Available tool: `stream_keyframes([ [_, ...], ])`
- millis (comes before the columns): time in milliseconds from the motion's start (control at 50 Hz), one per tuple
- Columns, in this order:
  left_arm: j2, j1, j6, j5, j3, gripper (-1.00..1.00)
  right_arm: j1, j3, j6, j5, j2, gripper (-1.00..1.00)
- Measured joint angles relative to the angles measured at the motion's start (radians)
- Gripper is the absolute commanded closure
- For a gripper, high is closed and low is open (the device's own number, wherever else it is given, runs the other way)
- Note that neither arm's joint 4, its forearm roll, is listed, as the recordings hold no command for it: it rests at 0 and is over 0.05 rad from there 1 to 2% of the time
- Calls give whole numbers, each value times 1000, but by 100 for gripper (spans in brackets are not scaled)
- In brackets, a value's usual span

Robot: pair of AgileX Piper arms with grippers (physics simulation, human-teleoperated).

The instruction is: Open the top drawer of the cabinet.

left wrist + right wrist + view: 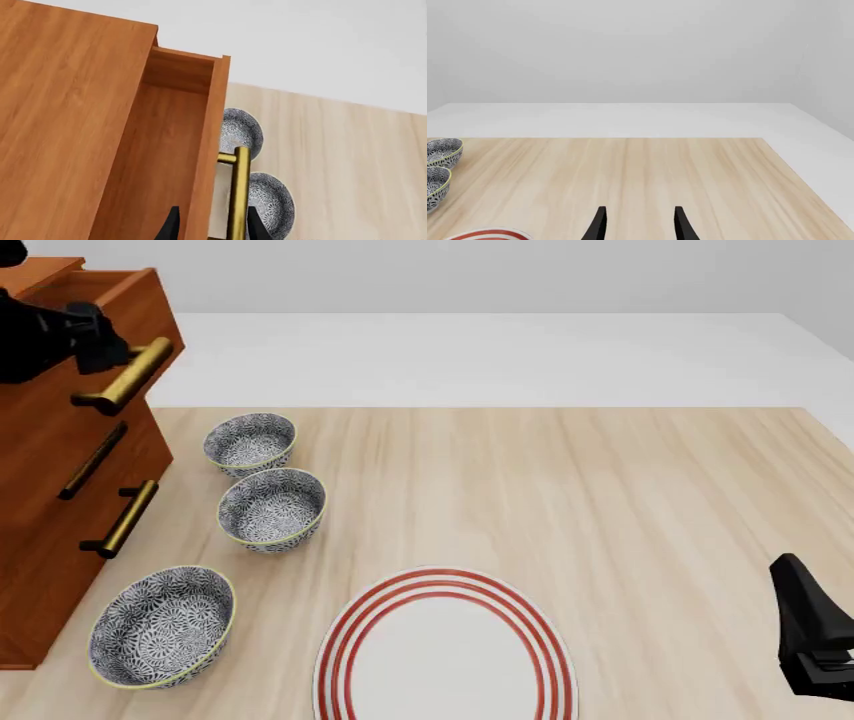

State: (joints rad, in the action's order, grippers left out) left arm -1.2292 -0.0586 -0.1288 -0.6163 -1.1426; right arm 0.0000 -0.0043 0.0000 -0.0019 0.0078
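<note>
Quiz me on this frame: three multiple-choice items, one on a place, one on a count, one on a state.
1. Where does the red-ringed plate lie?
A. on top of the cabinet
B. at the table's near edge, right of the bowls
C. inside a bowl

2. How many patterned bowls are on the table?
A. two
B. three
C. five

3. What state is the top drawer in?
A. pulled partly out
B. fully shut
C. lying on the table

Answers:
1. B: the front view shows it low and centre.
2. B: three sit in a row beside the cabinet.
3. A: its front stands out from the cabinet, the left gripper astride the drawer front, one finger beside the handle.
</note>
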Motion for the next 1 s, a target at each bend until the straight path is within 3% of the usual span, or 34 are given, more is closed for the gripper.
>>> stream_keyframes([
  [1000,-15,129,-54,10,-6,-100,0,0,0,0,0,-100],
])
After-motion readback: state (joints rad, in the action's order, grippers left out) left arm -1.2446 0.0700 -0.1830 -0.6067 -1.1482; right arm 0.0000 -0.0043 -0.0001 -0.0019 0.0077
